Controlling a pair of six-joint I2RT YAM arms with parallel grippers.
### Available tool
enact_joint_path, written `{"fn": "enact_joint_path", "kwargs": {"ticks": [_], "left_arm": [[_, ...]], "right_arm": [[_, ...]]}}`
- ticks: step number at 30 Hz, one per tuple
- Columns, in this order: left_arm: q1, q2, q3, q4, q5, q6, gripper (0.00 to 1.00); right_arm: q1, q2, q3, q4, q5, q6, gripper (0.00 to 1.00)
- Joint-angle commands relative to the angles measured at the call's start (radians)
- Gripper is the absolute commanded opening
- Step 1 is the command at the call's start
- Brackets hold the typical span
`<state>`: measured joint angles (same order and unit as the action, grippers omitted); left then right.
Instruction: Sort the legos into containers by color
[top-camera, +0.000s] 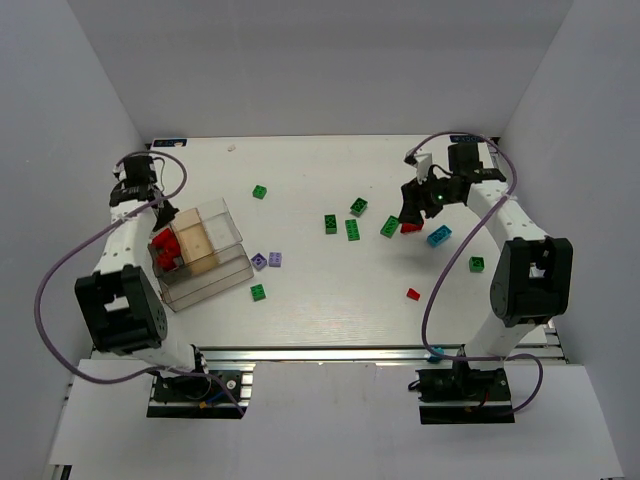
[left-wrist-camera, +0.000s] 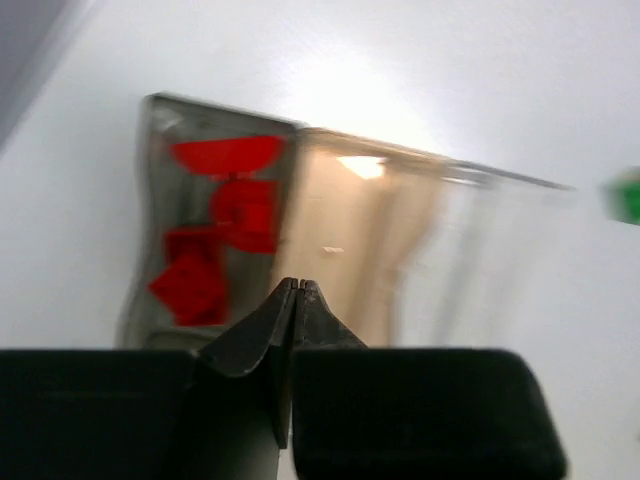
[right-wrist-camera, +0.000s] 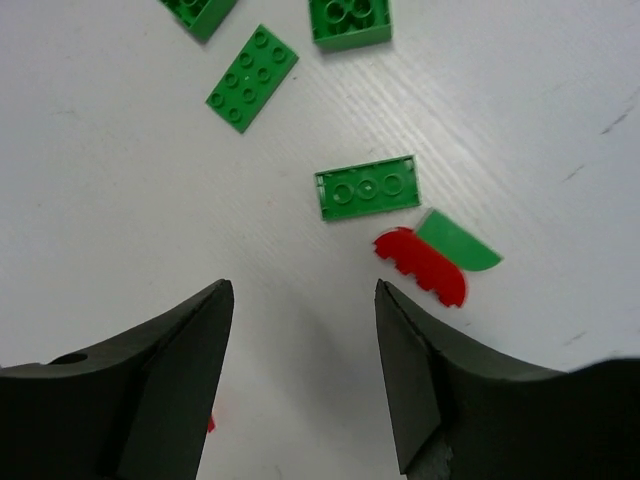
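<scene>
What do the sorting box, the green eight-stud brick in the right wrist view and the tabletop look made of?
Box: apparently clear, glossy plastic; the red bricks show through its walls.
Green brick: smooth moulded plastic with raised round studs.
Tabletop: white and matte with faint fine lines, perhaps a coated board; I cannot tell for sure.

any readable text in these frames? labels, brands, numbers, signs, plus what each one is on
No readable text in any of the three views.
Studs of the green brick: any embossing is too small to read.
The container and the table: no label, number or sign visible.
</scene>
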<state>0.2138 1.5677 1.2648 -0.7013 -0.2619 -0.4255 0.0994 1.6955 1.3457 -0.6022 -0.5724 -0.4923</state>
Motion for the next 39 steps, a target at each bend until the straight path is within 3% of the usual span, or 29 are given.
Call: {"fn": "enact_joint_path", "kwargs": {"ticks": [1,3,4,5,6,9,13,19,33,36,37,39], "left_arm": [[-0.017,-0.185,-0.036,0.094,0.341,-0.007,0.14],[-0.028,-0.266,-0.089,0.156,0.525,-0.033,0.31],[-0.028,-0.287,-0.135,0.166,0.567,-0.045,0.40],[-0.037,-0.305,-0.152,0.171,0.604,-0.050,0.54],[-0.047,-0.322,-0.168,0.160,0.651,-0.056,0.57],[-0.057,-0.392,-0.215,0.129,0.690,-0.055,0.64],[-0.057,-0.492,-0.249,0.069,0.687,-0.053,0.64],[-0.057,-0.572,-0.281,0.055,0.736,-0.096,0.68],[-0.110,-0.563,-0.301,0.151,0.832,-0.170,0.75],[-0.134,-0.558,-0.298,0.166,0.846,-0.187,0.76],[-0.146,-0.554,-0.291,0.169,0.849,-0.190,0.76],[-0.160,-0.545,-0.282,0.171,0.846,-0.188,0.76]], "right_arm": [[-0.021,0.045,0.133,-0.085,0.026,-0.179,0.63],[-0.035,0.136,0.266,-0.166,0.080,-0.232,0.57],[-0.038,0.197,0.311,-0.244,0.097,-0.285,0.59],[-0.049,0.225,0.392,-0.284,0.115,-0.325,0.63],[-0.052,0.249,0.430,-0.338,0.118,-0.382,0.70],[-0.052,0.306,0.503,-0.467,0.167,-0.550,0.74],[-0.058,0.342,0.500,-0.501,0.252,-0.615,0.76],[-0.067,0.346,0.469,-0.559,0.207,-0.631,0.85],[-0.076,0.320,0.405,-0.404,0.049,-0.295,0.86],[-0.073,0.285,0.403,-0.513,-0.065,-0.408,0.80],[-0.069,0.267,0.382,-0.595,-0.087,-0.516,0.76],[-0.047,0.189,0.272,-0.642,-0.122,-0.595,0.71]]}}
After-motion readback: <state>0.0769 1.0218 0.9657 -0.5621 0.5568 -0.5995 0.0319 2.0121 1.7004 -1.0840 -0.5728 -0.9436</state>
